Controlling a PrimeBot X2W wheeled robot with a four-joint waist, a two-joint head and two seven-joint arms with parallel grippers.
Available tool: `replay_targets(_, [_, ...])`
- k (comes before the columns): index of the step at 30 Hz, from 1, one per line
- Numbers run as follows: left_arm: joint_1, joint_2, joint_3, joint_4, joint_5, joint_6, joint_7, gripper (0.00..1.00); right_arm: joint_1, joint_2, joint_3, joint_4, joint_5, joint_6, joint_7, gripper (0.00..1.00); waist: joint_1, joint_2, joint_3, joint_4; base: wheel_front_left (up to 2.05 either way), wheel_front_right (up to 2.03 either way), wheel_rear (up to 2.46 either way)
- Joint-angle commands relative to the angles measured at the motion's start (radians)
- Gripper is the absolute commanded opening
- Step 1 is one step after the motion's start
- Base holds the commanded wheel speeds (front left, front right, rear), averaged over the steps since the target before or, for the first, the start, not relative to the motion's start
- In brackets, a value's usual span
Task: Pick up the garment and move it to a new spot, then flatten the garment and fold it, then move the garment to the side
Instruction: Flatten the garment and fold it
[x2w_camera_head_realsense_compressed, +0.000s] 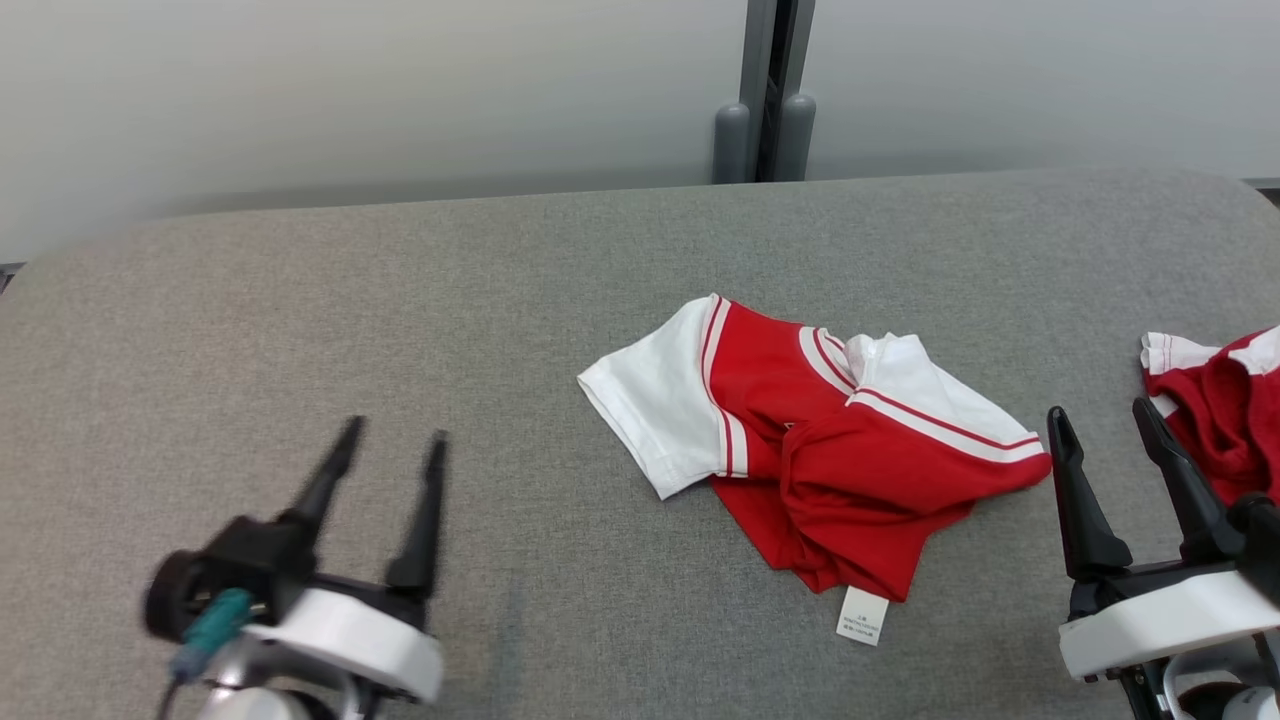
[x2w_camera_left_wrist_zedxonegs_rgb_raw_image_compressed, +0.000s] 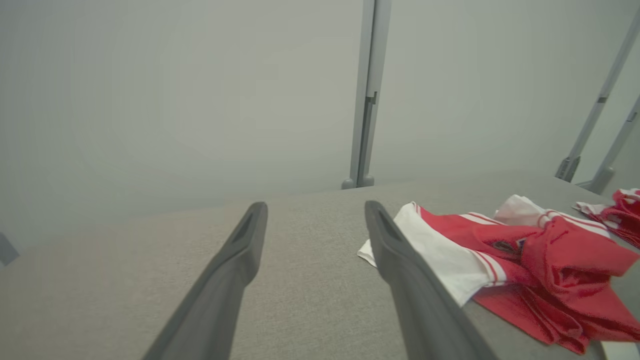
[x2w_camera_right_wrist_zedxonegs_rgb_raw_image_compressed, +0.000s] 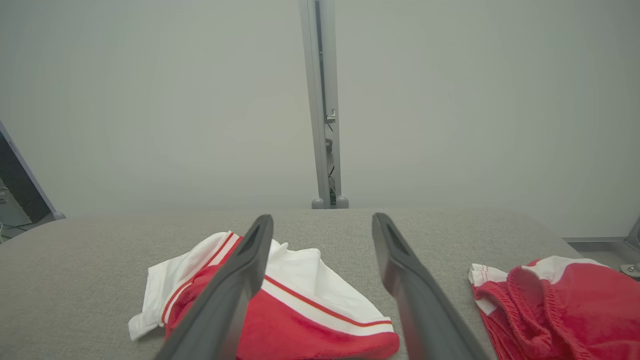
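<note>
Showing pick-up not yet begun: left gripper (x2w_camera_head_realsense_compressed: 395, 430) and right gripper (x2w_camera_head_realsense_compressed: 1098, 408) hover empty, jaws spread, either side of the crumpled garment (x2w_camera_head_realsense_compressed: 800, 440); next, likely, one descends onto a fabric edge.

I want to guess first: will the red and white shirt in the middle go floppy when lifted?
Probably floppy: the red and white shirt already lies crumpled in soft folds. It looks thin, so likely light. Pushed, it would probably bunch up on the grey cloth surface.
</note>
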Motion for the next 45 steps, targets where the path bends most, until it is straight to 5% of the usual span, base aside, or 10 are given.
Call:
replay_targets(1, [-0.024, -0.014, -0.038, 0.0, 0.003, -0.024, 0.03, 1.0, -0.013, -0.003, -0.002, -0.007, 0.004, 0.0, 0.001, 1.0, 0.0, -0.0001, 0.014, -0.008, 0.0, 0.0, 0.0])
replay_targets(11, [-0.123, -0.093, -0.295, 0.112, -0.036, -0.165, 0.2, 1.0, -0.057, 0.001, 0.019, 0.005, 0.012, 0.0, -0.016, 1.0, 0.0, -0.0001, 0.106, -0.093, 0.0, 0.0, 0.0])
replay_targets(28, [-0.322, -0.125, -0.466, 0.365, -0.091, -0.189, 0.173, 1.0, -0.129, 0.015, 0.056, 0.068, 0.053, 0.0, -0.077, 1.0, 0.0, -0.0001, 0.237, -0.248, 0.0, 0.0, 0.0])
replay_targets(29, [-0.332, -0.125, -0.47, 0.373, -0.093, -0.189, 0.161, 0.89, -0.133, 0.016, 0.059, 0.073, 0.055, 0.0, -0.083, 1.0, 0.0, -0.0001, 0.239, -0.253, 0.0, 0.0, 0.0])
replay_targets(30, [-0.337, -0.124, -0.475, 0.381, -0.096, -0.188, 0.153, 0.12, -0.135, 0.016, 0.059, 0.078, 0.056, 0.0, -0.085, 1.0, 0.0, -0.0001, 0.24, -0.254, 0.0, 0.0, 0.0])
replay_targets(31, [-0.341, -0.123, -0.482, 0.39, -0.101, -0.188, 0.147, 0.0, -0.136, 0.016, 0.058, 0.082, 0.058, 0.0, -0.088, 1.0, 0.0, -0.0001, 0.241, -0.256, 0.0, 0.0, 0.0])
replay_targets(38, [-0.341, -0.09, -0.451, 0.358, -0.124, -0.174, 0.071, 0.0, -0.133, 0.018, 0.042, 0.096, 0.069, 0.0, -0.102, 1.0, 0.0, -0.0001, 0.232, -0.225, 0.0, 0.0, 0.0])
replay_targets(45, [-0.285, -0.006, -0.355, 0.17, -0.158, -0.099, 0.068, 0.0, -0.125, 0.018, 0.017, 0.096, 0.077, 0.0, -0.096, 1.0, 0.0, -0.0001, 0.211, -0.164, 0.0, 0.0, 0.0])
